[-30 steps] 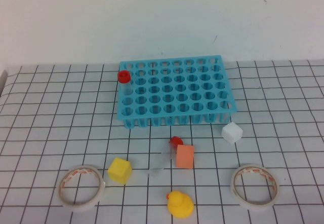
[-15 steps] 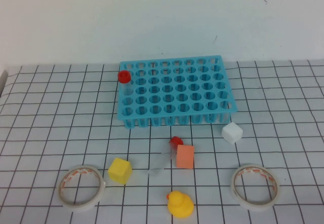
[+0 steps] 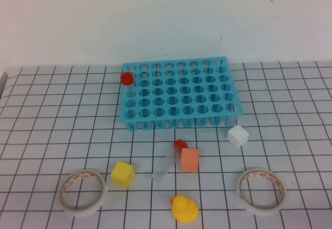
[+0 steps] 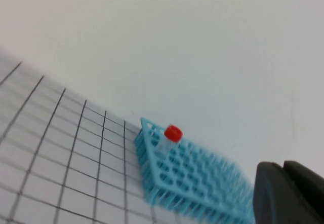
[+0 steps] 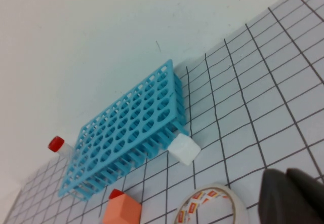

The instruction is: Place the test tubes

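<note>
A clear plastic test tube with a red cap [image 3: 167,161] is lying on its side on the white gridded surface [image 3: 46,120], in front of the blue plastic rack [image 3: 179,91]. Its cap is pointing toward the rack and sitting just beside the orange cube [image 3: 190,160]. A second red-capped test tube [image 3: 127,86] is standing upright in a hole along the rack's left edge.

The left tool [image 4: 283,188] is hanging above the surface on the robot's left, outside the high view. Its dark fingers are pressing together and holding nothing. The right tool [image 5: 287,191] is hanging on the robot's right, likewise closed and touching nothing.

A yellow cube [image 3: 123,174] is sitting left of the lying tube and a white cube [image 3: 237,135] is sitting by the rack's near right corner. A yellow rubber duck [image 3: 184,209] is resting at the near edge, between the left tape roll [image 3: 82,191] and the right tape roll [image 3: 261,190].
</note>
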You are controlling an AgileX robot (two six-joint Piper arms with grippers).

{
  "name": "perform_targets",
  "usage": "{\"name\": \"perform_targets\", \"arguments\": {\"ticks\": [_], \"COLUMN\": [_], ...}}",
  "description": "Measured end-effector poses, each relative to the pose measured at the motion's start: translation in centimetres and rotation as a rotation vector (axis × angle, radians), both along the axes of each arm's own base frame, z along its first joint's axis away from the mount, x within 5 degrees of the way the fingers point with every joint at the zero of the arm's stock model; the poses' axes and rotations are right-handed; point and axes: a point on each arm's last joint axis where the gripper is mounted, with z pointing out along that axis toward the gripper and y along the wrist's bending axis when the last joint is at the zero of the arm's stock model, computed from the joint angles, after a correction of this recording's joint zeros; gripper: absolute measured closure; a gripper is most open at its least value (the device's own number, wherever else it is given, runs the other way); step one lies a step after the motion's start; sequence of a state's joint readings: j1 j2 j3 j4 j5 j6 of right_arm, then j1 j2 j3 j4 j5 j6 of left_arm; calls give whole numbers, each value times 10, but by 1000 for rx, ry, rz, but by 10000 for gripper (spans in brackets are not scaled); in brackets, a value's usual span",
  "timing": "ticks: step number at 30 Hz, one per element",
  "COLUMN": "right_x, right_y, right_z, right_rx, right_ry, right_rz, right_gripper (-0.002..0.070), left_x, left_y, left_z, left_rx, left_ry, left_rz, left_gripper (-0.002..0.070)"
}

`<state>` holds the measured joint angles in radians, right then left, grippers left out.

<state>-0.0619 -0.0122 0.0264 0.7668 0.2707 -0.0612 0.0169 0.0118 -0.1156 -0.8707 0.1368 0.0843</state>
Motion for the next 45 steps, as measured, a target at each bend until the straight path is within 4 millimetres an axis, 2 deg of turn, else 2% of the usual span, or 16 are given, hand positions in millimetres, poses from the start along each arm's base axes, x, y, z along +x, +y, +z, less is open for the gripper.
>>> {"name": "perform_targets", "arguments": {"ticks": [4,8,11,13,18,19,22,25,28,29,30,36,38,42,45], "right_x": [0,0,0,0,0,0,0,0,0,0,0,0,0,0,0], "right_y": [0,0,1,1,1,1,1,1,1,1,1,1,1,1,1], "right_z": [0,0,-1,-1,-1,-1,-1,-1,-1,-1,-1,-1,-1,-1,-1], "right_rx": [-39,-60,-62,-63,-66,-66,-66,-66,-68,-70,-72,-94,-110,-123,-127], "right_ry": [-7,-8,-4,1,3,3,4,4,3,3,3,-1,-4,-7,-7], "right_rz": [6,13,17,22,26,26,27,27,27,27,28,32,34,37,37], "right_gripper": [678,678,678,678,678,678,678,678,678,678,678,678,678,678,678], "left_x": [5,27,52,84,137,152,177,194,210,220,223,253,262,279,289], "left_y": [-10,-13,-14,-14,-15,-17,-31,-50,-77,-97,-106,-159,-174,-195,-205], "left_z": [44,80,105,123,130,127,121,113,99,88,85,49,37,13,-11], "left_rx": [378,662,878,1023,1126,1139,1190,1260,1358,1415,1442,1527,1535,1521,1506], "left_ry": [105,279,337,382,459,482,504,533,590,630,644,775,794,834,878], "left_rz": [-118,-241,-343,-446,-575,-608,-689,-762,-829,-870,-882,-988,-1018,-1046,-1072], "left_gripper": [677,677,676,676,676,676,677,676,676,676,676,657,610,416,309]}}
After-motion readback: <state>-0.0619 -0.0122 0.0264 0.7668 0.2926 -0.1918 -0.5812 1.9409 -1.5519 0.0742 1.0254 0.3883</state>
